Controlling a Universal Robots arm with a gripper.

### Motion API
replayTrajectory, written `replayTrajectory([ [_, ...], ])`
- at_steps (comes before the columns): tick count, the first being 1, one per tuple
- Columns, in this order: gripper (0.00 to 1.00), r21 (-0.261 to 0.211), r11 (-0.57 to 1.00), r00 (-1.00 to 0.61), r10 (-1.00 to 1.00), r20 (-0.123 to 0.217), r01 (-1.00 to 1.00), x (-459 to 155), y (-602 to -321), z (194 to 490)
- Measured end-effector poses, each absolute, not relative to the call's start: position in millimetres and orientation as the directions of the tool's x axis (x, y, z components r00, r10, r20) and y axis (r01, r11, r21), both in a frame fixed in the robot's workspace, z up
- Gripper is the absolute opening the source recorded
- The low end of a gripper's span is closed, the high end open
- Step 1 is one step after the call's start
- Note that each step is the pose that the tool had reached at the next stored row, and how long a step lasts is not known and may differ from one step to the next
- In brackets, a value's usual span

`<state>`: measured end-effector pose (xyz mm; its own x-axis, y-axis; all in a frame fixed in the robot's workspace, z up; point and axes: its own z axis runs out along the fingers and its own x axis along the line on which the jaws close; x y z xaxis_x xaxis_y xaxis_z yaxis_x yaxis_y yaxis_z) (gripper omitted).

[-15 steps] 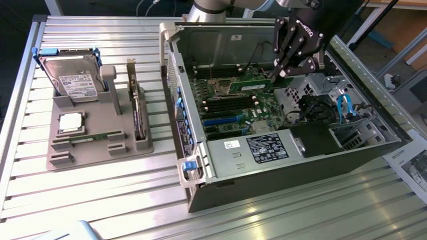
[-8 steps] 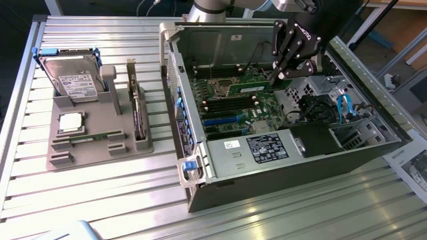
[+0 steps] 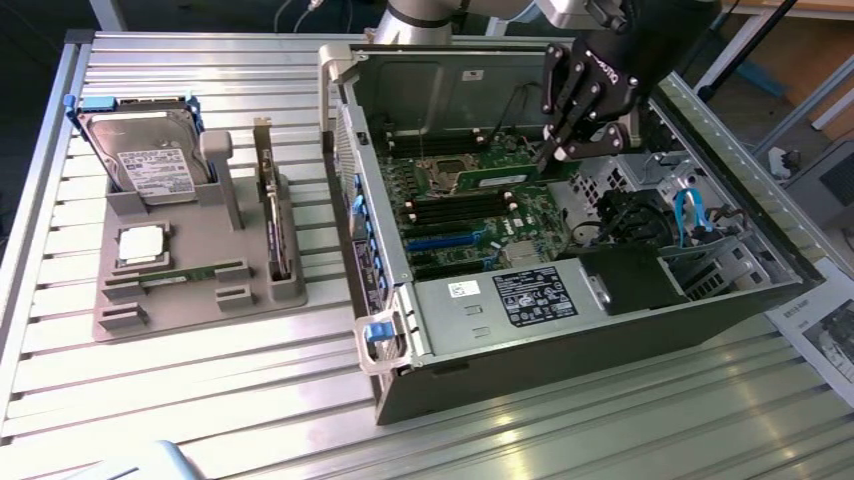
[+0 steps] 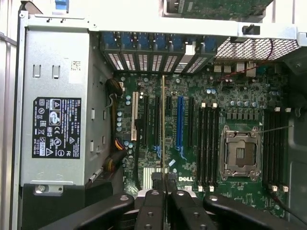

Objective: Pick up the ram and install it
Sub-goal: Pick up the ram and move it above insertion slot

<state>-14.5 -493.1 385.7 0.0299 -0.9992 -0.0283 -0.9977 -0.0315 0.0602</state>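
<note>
Shiny metal table [image 3: 200, 400], matt plastic tray [image 3: 187, 312], matt black pincer [image 3: 557, 155], circuit-board ram [image 3: 507, 178].

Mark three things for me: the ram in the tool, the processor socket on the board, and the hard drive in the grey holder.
the ram [image 3: 511, 179], exterior view, middle of the green stick's long face.
the processor socket [image 4: 241, 154], wrist view, centre of the socket inside its metal frame.
the hard drive [image 3: 151, 165], exterior view, its white label.

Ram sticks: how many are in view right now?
2. The held ram is pinched in the fingers over the motherboard; the second ram lies in the grey tray at the exterior view's left. Others could hide behind the arm.
</note>
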Motion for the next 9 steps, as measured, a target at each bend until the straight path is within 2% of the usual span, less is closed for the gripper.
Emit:
replayTrajectory([
  [9, 0.12, 0.060, -0.031, 0.030, -0.999, -0.028, -0.998, -14.5, -491.9, 384.2],
])
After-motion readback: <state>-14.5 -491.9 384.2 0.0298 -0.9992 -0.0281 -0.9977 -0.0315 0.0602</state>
